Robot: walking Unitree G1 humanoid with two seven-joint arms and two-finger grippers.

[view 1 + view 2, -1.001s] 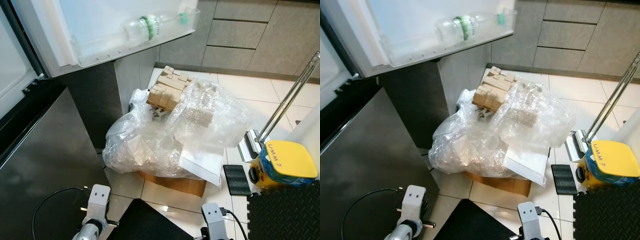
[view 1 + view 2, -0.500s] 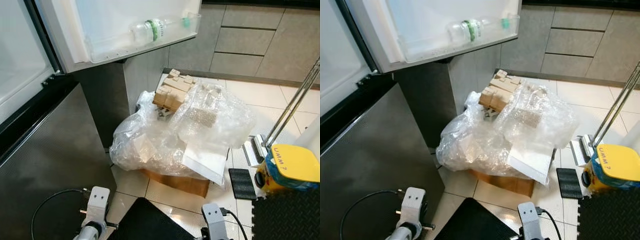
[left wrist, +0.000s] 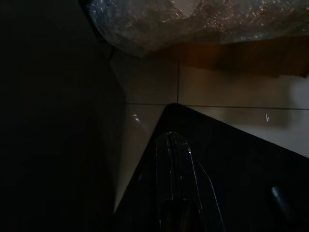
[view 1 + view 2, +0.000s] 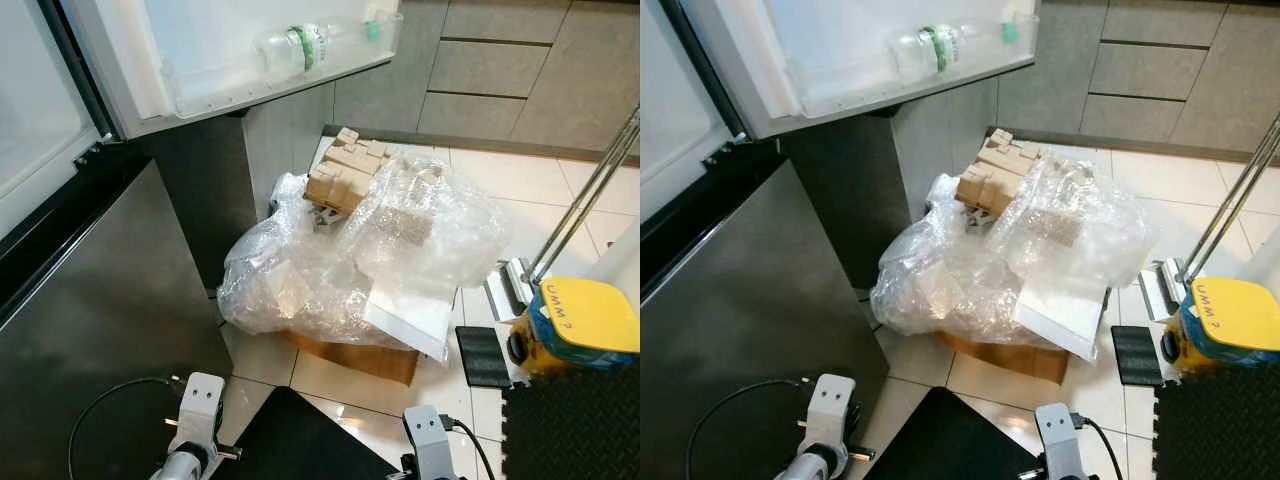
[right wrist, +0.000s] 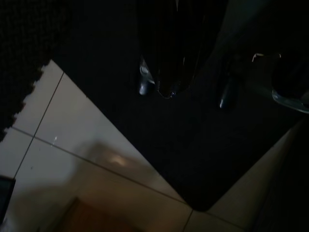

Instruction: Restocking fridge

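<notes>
Both grippers hang well above the floor. The left gripper (image 3: pixel 175 140) has its fingers pressed together, holding nothing; the right gripper (image 5: pixel 166 87) is too dark to tell. Well ahead, a clear bottle (image 4: pixel 297 48) lies on its side in the open fridge door shelf (image 4: pixel 270 88). Between them, crumpled plastic wrap (image 4: pixel 350 260) covers a cardboard box (image 4: pixel 355 355) on the tiled floor, with cardboard pieces (image 4: pixel 345 172) on top.
</notes>
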